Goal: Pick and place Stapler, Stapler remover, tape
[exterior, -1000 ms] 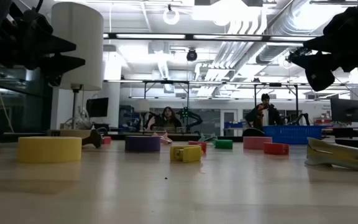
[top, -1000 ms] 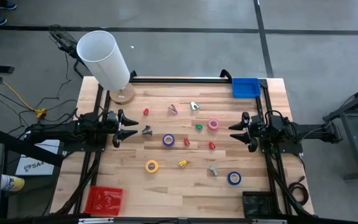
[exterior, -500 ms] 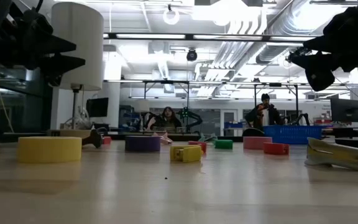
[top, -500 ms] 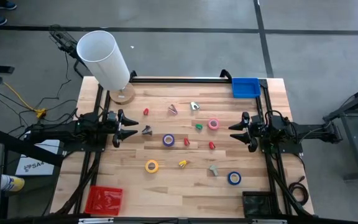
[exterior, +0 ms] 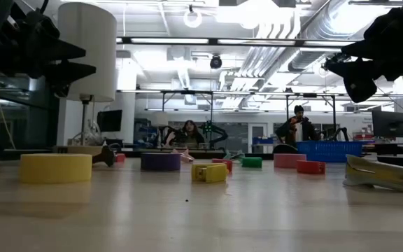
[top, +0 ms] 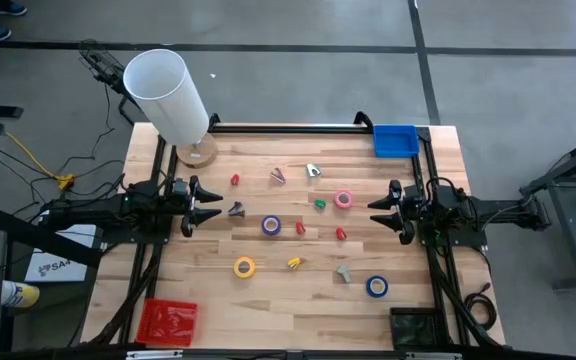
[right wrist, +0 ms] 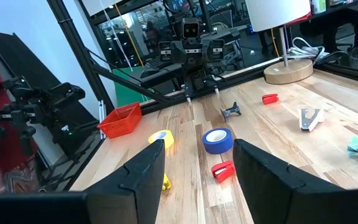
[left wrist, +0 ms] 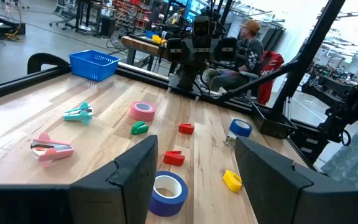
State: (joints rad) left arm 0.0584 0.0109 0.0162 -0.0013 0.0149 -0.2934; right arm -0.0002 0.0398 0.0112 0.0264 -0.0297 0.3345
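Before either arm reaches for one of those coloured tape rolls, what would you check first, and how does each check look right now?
1. Left gripper open, holding nothing: ok.
2. Right gripper open, holding nothing: ok.
3. All four rolls lie apart on the table: purple tape, pink tape, yellow tape, blue tape: ok.
4. Small red clip lies close beside the purple tape: not ok.
5. Which bin takes tape, blue basket, red basket or black bin: cannot tell.

The bench (top: 268, 310) carries 4 tape rolls: pink (top: 343, 199), purple (top: 271, 225), yellow (top: 244, 267) and blue (top: 376, 286). There are 3 bins, 1 blue (top: 395, 141) at upper right, 1 red (top: 167, 322) at lower left and 1 black at lower right, and 1 white lamp (top: 168, 96) at upper left.
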